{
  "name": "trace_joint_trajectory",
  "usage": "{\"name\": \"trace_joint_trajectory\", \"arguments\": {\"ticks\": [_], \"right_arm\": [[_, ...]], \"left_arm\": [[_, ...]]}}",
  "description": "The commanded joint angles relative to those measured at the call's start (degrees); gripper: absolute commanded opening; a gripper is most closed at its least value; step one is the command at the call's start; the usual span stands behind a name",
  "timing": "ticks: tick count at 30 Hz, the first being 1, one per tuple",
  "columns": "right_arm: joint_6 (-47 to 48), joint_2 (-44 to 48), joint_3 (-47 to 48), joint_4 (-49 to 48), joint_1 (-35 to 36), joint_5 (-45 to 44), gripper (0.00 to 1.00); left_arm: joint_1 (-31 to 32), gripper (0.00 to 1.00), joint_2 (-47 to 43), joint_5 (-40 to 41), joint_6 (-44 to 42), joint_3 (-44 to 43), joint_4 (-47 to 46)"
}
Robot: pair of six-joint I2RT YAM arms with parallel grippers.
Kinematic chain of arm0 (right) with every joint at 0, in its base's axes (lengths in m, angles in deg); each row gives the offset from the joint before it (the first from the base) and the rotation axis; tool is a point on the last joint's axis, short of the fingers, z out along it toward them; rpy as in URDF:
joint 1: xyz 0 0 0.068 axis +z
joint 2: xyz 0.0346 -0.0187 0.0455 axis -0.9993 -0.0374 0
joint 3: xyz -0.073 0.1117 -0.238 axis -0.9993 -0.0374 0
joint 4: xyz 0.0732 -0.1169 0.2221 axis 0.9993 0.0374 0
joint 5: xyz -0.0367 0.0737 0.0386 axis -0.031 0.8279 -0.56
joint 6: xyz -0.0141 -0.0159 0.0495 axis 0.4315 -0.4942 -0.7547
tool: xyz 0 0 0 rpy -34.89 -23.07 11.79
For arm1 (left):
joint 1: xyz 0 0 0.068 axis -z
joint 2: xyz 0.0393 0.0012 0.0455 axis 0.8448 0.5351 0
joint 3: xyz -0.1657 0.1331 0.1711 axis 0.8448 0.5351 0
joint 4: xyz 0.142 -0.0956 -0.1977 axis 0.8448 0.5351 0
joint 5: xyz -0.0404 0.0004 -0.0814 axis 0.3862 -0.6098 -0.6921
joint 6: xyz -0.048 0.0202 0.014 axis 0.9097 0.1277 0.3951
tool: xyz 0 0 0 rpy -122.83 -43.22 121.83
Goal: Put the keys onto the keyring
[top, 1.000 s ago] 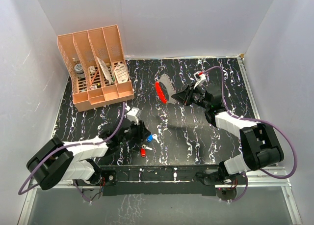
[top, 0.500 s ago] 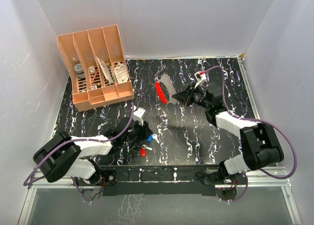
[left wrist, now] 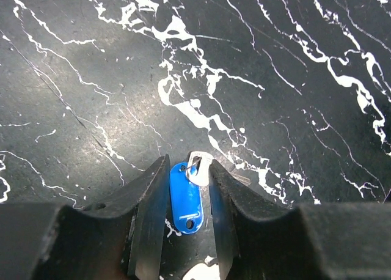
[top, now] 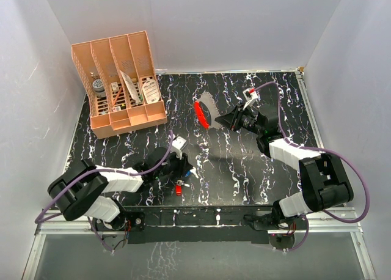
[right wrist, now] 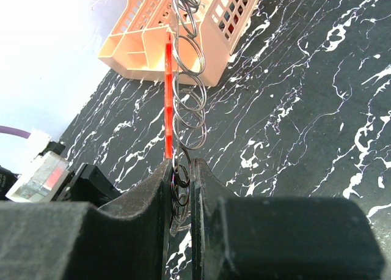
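Observation:
The blue-headed key [left wrist: 186, 197] lies flat on the black marbled table, its silver part [left wrist: 198, 168] pointing away. My left gripper [left wrist: 188, 170] is low over it and open, one finger on each side of the blue head, nearly touching. From above, the left gripper [top: 183, 169] covers most of that key. The red-headed key [top: 178, 189] lies just in front of it. My right gripper [top: 223, 119] is shut on the keyring [top: 205, 111] and holds it upright above the table. In the right wrist view the keyring shows a red strip [right wrist: 168, 103] and a chain of wire loops [right wrist: 186, 78].
A pink slotted desk organizer [top: 120, 84] holding small items stands at the back left, also seen behind the keyring as the organizer [right wrist: 134, 44]. White walls close in the table on three sides. The left arm's cable [top: 160, 147] loops above its wrist.
My left gripper has slid right and forward along the table until its fingers straddle the blue key. The right arm and the keyring have held still.

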Motion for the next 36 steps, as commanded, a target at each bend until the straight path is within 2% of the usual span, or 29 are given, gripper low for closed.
{"name": "trace_joint_trajectory", "arguments": {"ticks": [1,27,31,36], "right_arm": [[-0.26,0.3,1.21,-5.31,-0.42,0.93,0.0],[-0.61,0.18,0.39,-6.19,-1.14,2.38,0.0],[-0.61,0.04,0.2,-6.18,-1.23,2.58,0.0],[-0.61,0.1,0.21,-6.19,-1.4,2.62,0.0]], "left_arm": [[0.56,0.31,1.04,-1.64,-1.89,-0.65,-1.66],[1.27,0.34,6.43,0.2,-4.4,-0.77,-5.55],[1.27,0.3,6.89,0.28,-4.41,-0.55,-6.68],[1.27,0.19,6.57,0.16,-4.36,-0.66,-6.36]]}}
